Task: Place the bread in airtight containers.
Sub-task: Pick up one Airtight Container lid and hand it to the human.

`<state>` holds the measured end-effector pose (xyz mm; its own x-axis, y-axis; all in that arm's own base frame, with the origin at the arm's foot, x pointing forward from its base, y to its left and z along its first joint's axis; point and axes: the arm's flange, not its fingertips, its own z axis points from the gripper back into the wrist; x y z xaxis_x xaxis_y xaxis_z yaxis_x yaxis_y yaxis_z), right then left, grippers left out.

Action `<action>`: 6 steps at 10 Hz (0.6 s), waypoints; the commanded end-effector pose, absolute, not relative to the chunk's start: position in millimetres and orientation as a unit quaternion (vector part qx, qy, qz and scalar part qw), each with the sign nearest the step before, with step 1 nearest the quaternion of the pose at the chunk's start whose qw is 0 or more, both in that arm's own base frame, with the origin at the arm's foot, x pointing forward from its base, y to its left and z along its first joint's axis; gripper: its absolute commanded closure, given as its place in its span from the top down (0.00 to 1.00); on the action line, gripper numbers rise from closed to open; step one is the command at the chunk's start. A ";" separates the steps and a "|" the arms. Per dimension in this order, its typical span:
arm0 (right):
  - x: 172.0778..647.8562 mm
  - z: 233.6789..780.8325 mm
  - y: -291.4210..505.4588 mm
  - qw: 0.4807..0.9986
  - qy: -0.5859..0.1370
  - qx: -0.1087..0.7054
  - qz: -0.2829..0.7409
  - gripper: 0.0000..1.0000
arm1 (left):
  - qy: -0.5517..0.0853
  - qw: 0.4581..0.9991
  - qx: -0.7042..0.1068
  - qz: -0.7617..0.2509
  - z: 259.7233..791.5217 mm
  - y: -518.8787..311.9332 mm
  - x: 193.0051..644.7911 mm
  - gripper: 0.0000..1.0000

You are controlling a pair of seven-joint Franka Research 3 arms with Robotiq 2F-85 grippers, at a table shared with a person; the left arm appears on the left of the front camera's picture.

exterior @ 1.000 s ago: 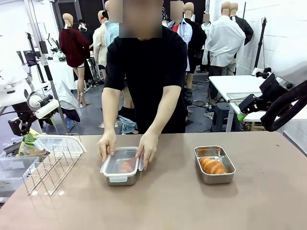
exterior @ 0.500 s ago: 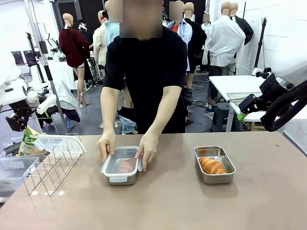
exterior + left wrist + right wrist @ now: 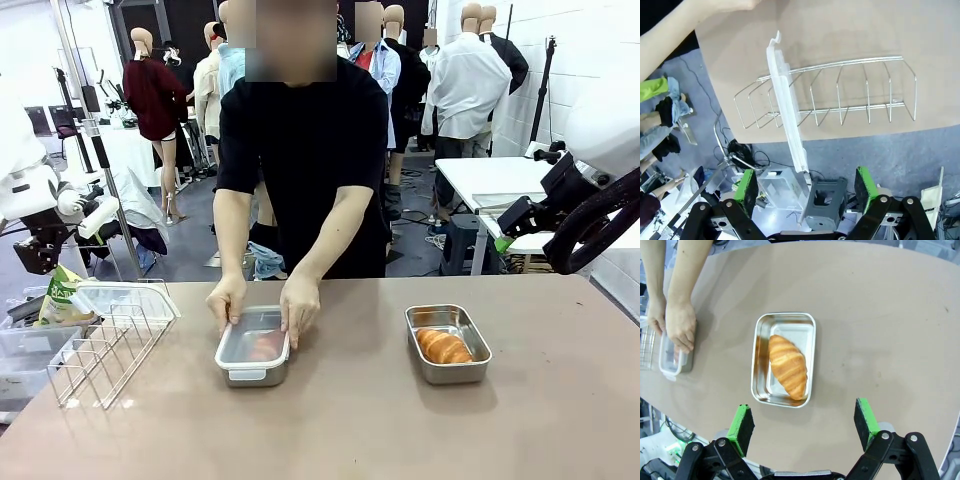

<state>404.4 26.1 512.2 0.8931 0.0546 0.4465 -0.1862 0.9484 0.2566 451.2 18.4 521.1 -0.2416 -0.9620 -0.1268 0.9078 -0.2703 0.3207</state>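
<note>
A person pressed both hands point(image 3: 262, 303) down on the translucent lid of the left container point(image 3: 252, 356), probably to clip it shut over the croissant inside. Left the other croissant point(image 3: 787, 365) lying in the open container point(image 3: 784, 359) on the surface point(image 3: 380, 420), lid off (presumably next). Kept both sets of fingers apart and empty: left gripper point(image 3: 806, 185) off past the wire rack point(image 3: 840, 95), right gripper point(image 3: 806, 423) short of the open tub.
</note>
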 end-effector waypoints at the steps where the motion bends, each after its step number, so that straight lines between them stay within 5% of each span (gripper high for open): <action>1: 404.8 511.3 27.0 0.961 -0.223 0.149 0.063 1.00 | -0.089 0.595 0.150 -0.785 523.9 20.6 451.1 1.00; 6: 404.8 511.3 27.0 0.961 -0.223 0.149 0.063 1.00 | -0.089 0.595 0.150 -0.785 523.9 20.6 451.1 1.00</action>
<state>404.4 26.1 512.2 0.8931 0.0546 0.4465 -0.1862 0.9484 0.2566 451.2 18.6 521.1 -0.2412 -0.9622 -0.1266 0.9079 -0.2699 0.3207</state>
